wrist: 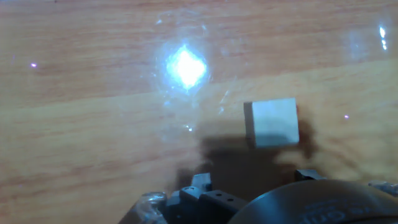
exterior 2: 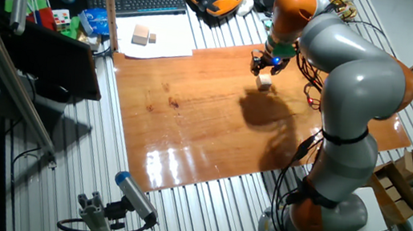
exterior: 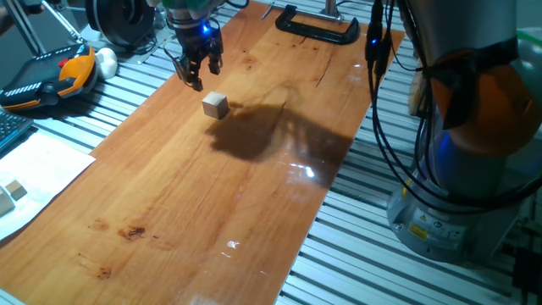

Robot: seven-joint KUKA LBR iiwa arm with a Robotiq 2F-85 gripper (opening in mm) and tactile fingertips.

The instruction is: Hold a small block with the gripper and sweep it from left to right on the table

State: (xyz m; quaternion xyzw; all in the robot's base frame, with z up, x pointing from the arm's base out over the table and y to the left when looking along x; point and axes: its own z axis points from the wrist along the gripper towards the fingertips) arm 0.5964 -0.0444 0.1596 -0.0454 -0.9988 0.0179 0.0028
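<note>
The small block (exterior: 216,105), a pale beige wooden cube, rests on the reddish-brown table (exterior: 212,203) toward its far end. My black gripper (exterior: 204,74) with its blue light hangs just beyond and above the cube, apart from it, fingers spread with nothing between them. The other fixed view shows the gripper (exterior 2: 266,65) right over the small block (exterior 2: 264,81). In the hand view the small block (wrist: 272,122) lies on the wood ahead of the fingertips (wrist: 198,182), off toward the right one, with its shadow reaching back toward the hand.
A black clamp (exterior: 318,30) grips the board's far end. An orange teach pendant (exterior: 55,74) lies on the aluminium slats at left, near white paper (exterior: 42,174) carrying a pale block (exterior: 10,193). The arm's base (exterior: 461,169) stands at right.
</note>
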